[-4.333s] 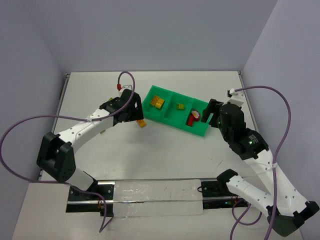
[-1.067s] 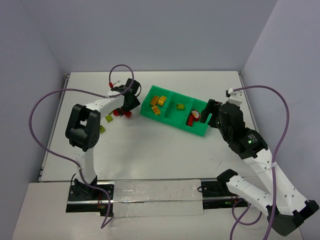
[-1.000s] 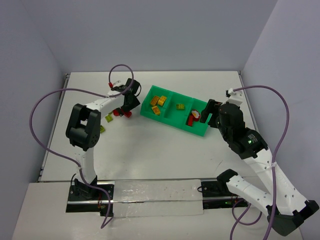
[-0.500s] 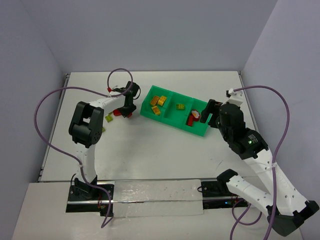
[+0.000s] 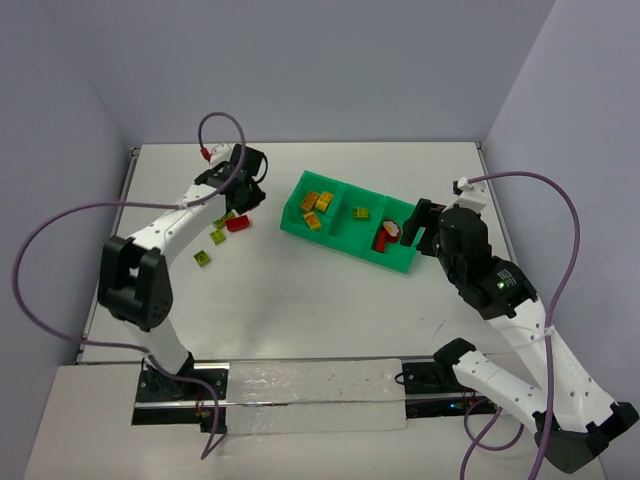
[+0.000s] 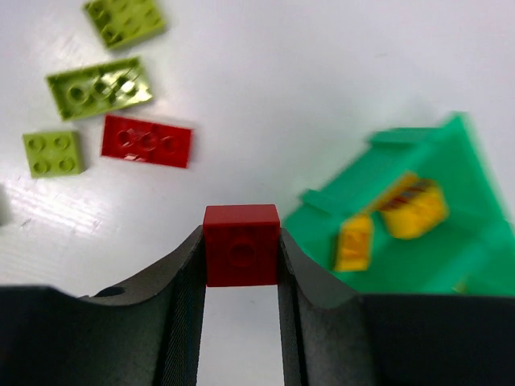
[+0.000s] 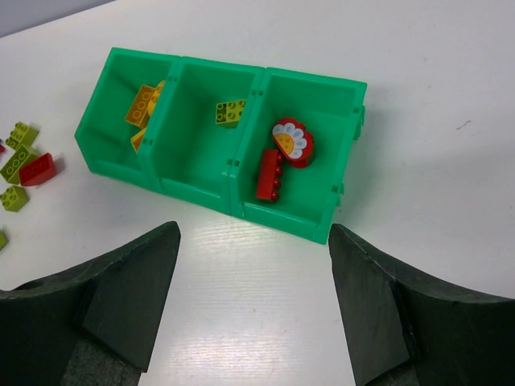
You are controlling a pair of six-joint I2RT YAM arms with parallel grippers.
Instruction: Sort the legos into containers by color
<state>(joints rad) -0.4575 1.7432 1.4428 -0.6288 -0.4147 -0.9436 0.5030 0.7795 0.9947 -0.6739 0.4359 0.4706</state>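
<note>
Right now the left hand [image 6: 241, 241] is clenched on a small red brick [image 6: 241, 257], its two dark fingers pressing the brick's opposite sides. It sits over the white surface [image 5: 300, 320], between the loose pieces and the left end of the green tray [image 5: 296, 222]. The brick is lifted clear of the surface. Behind it on the surface lie a flat red plate [image 6: 147, 141] and four olive-green bricks: a long one [image 6: 98, 87] touching the plate's upper edge, a square one [image 6: 52, 153] just beside the plate, and two others farther off. The tray's left compartment holds yellow-orange bricks [image 7: 143, 104], leaning against its wall. The middle compartment holds a single olive-green brick [image 7: 231, 112] near its far side. The right compartment holds a long red brick [image 7: 269, 174] and, touching its end, a round red piece [image 7: 292, 142] with a white and yellow face. The right hand [image 7: 253, 241] hangs released, fingers spread wide with nothing between them, near the tray's right end and pointed at its near wall.
</note>
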